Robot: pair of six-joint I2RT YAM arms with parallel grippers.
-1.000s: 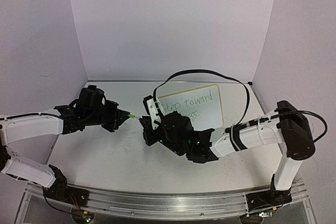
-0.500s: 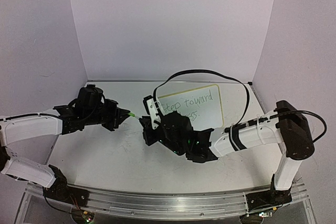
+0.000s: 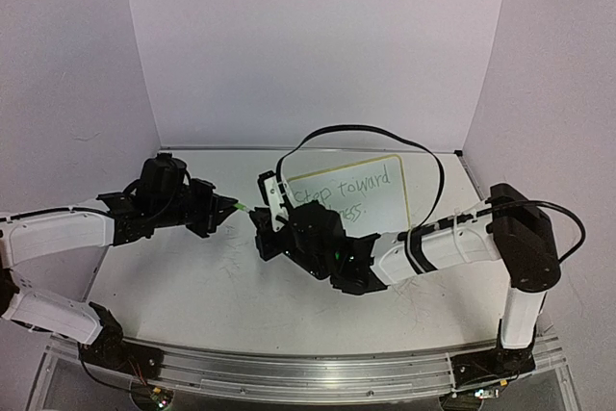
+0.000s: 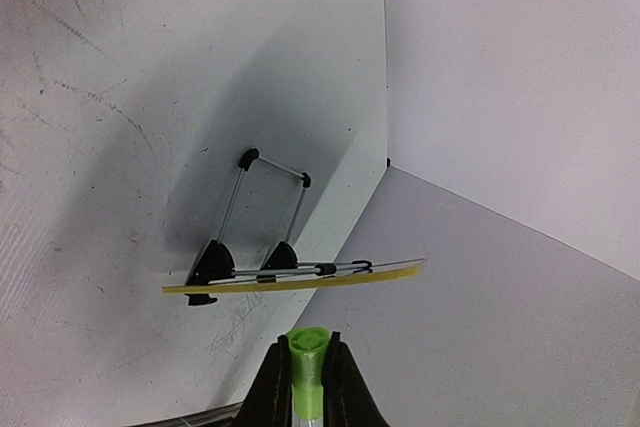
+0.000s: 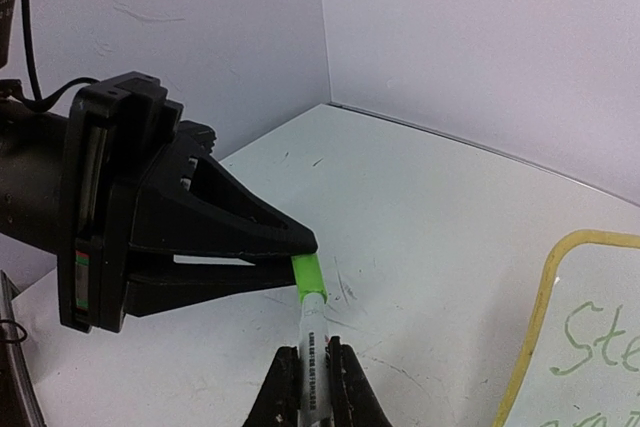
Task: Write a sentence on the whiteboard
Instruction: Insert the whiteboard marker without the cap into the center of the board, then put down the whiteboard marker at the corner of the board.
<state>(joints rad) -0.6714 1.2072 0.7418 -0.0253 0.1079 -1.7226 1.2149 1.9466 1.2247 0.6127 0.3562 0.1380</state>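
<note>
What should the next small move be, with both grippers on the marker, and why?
Probably press the right gripper slightly toward the left gripper to seat the green cap on the marker. The sentence is already on the whiteboard, the right gripper is shut on the barrel, the left on the cap, and the two look lined up.

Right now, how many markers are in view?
1. The marker is left of the whiteboard, white barrel in the right end effector, green cap in the left end effector. Others may hide under the arms.
</note>
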